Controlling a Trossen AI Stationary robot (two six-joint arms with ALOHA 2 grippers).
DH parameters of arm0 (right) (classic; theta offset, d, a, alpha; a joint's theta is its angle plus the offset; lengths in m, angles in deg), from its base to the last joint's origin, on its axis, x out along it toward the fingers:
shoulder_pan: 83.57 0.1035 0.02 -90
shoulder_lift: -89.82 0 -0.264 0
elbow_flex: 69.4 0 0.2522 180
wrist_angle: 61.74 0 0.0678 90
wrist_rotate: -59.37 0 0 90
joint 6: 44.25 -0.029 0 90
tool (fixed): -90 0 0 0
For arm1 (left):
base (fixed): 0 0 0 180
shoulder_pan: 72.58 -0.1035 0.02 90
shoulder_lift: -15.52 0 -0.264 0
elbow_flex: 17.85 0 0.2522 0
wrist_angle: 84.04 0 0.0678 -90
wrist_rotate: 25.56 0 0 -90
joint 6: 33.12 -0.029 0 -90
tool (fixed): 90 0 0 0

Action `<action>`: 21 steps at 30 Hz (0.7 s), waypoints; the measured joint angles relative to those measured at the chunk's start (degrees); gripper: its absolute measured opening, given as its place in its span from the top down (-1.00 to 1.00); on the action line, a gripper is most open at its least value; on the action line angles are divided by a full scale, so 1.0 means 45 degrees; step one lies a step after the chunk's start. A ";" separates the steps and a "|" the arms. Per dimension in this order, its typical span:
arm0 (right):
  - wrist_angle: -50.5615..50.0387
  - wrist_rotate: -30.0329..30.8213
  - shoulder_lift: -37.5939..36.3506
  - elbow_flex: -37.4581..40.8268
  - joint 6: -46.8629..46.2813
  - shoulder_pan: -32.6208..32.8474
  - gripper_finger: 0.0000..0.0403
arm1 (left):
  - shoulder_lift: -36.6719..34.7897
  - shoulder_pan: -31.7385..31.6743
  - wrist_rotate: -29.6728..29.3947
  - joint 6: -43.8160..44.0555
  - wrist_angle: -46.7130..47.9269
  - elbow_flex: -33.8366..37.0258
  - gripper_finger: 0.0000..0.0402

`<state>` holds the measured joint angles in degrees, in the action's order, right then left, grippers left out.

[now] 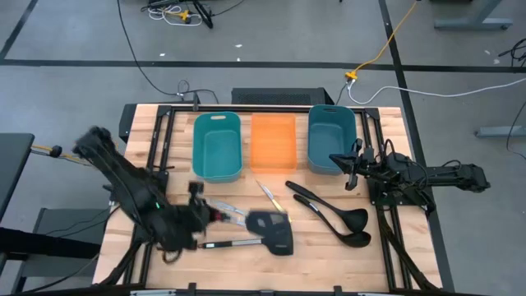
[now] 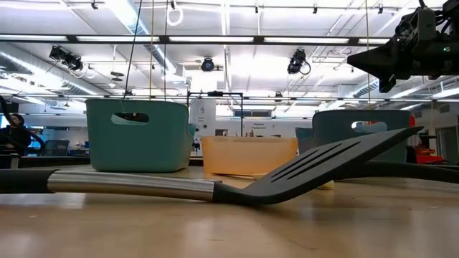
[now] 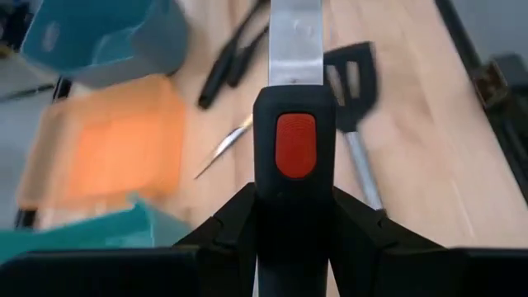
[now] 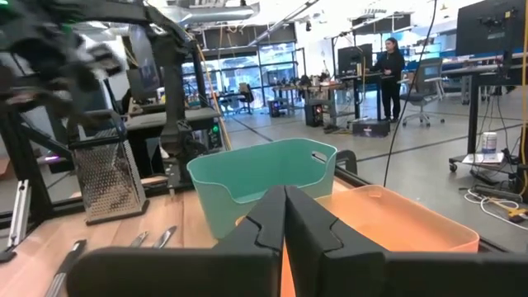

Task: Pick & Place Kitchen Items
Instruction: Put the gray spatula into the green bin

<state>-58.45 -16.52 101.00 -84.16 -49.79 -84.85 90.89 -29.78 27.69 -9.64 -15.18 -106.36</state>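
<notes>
Left claw [image 1: 200, 215] is raised high over the near-left part of the table [image 1: 329, 255], clamped on the black handle of a slotted spatula [image 3: 294, 124]; the left wrist view shows the red-dotted handle end pinched between both fingers [image 3: 227, 223], with the steel shaft running forward. A second spatula [image 1: 271, 238] lies flat near the table's front edge, just beside the held one. A slim pale-yellow knife [image 1: 269, 196] lies near the middle of the table, in front of the orange bin [image 1: 273, 140]. Two black ladles [image 1: 337, 218] lie side by side to the right of centre. Right claw [image 1: 348, 168] hovers by the right teal bin [image 1: 331, 136], fingers pressed together, holding nothing. The left teal bin [image 1: 216, 144] stands beside the orange one.
</notes>
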 joint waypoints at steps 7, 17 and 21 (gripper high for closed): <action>-0.0049 0.0009 0.0000 0.0005 0.0015 -0.0002 0.94 | -0.5179 -0.0149 -0.0140 0.0605 -0.5636 0.5846 0.43; -0.0060 0.0156 0.0000 0.0015 0.0073 -0.0003 0.94 | -0.8013 -0.1382 -0.3031 -0.2096 -0.7947 0.6931 0.43; -0.0031 0.0701 0.0000 0.0015 0.0083 0.0002 0.94 | -0.7827 -0.3360 -0.3891 -0.4182 -0.6921 0.4667 0.43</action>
<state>-58.59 -13.37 101.00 -84.09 -49.42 -84.84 55.67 -44.90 10.18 -28.46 -46.33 -85.35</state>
